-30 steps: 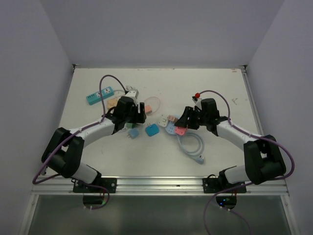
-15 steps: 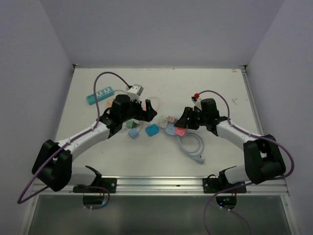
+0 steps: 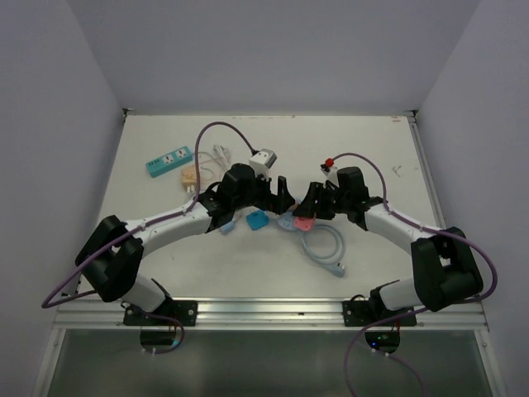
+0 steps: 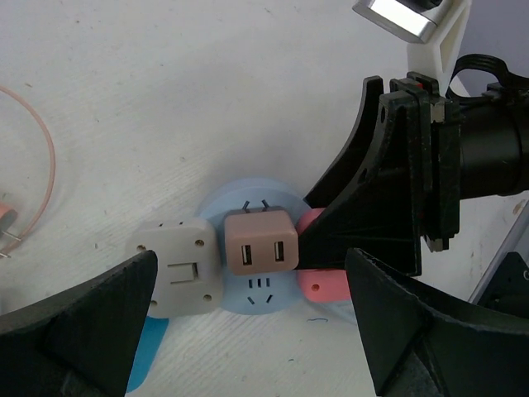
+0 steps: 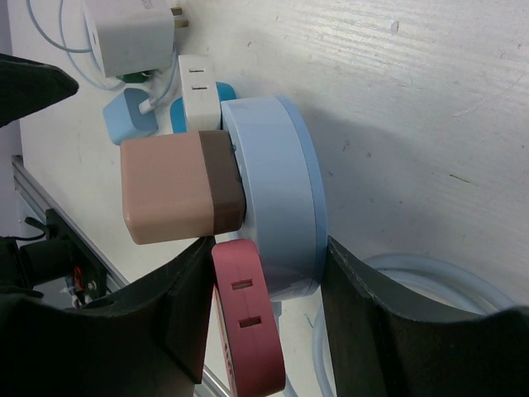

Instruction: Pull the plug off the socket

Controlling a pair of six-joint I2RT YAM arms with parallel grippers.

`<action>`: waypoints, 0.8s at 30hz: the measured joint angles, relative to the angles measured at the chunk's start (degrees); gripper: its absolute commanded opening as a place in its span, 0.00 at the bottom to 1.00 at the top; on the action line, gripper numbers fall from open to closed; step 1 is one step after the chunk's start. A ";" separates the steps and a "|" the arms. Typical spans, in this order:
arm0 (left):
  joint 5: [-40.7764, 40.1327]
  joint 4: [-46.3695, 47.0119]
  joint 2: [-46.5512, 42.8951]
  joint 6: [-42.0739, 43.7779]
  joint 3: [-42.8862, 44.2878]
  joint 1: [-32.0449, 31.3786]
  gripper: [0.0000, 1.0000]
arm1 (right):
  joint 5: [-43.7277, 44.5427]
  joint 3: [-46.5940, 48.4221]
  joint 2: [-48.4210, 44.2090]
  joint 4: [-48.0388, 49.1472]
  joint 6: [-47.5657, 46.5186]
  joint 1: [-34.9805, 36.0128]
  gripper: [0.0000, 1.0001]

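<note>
The round blue socket (image 5: 277, 198) is pinched mid-table by the right gripper (image 5: 269, 244), its tan plug (image 4: 258, 242) framed straight ahead, stub pointing out, between the wide-spread fingers of the left gripper (image 4: 252, 258).

Robotics lab bench, white table (image 3: 165, 277) inside plain pale walls (image 3: 273, 58), metal rail (image 3: 273, 308) at table's near edge, left arm (image 3: 165, 225) and right arm (image 3: 397, 223) bolted there, purple cables (image 3: 216, 126) over the table.

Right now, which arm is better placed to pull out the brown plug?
Left. The left claw hovers open over the brown plug; the right claw grips the blue socket, holding it steady.
</note>
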 measured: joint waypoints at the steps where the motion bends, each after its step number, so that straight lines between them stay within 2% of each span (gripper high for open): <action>1: -0.39 0.02 0.94 -0.22 0.74 -0.46 0.97 | 0.02 0.00 0.00 0.00 -0.02 0.07 0.00; 6: -2.86 -0.11 4.17 -0.85 2.78 -2.34 0.85 | 0.02 0.00 0.00 0.00 -0.04 0.28 0.00; 9: -3.93 -0.42 5.53 -1.03 3.67 -2.89 0.82 | 0.02 0.00 0.00 0.00 -0.07 0.31 0.00; 17: -6.40 -1.33 7.93 -1.27 5.81 -4.07 0.67 | 0.04 0.00 0.00 0.02 -0.07 0.52 0.00; 24: -8.44 -3.63 10.38 -1.27 7.30 -5.11 0.66 | 0.09 0.00 0.00 -0.22 -0.11 0.79 0.00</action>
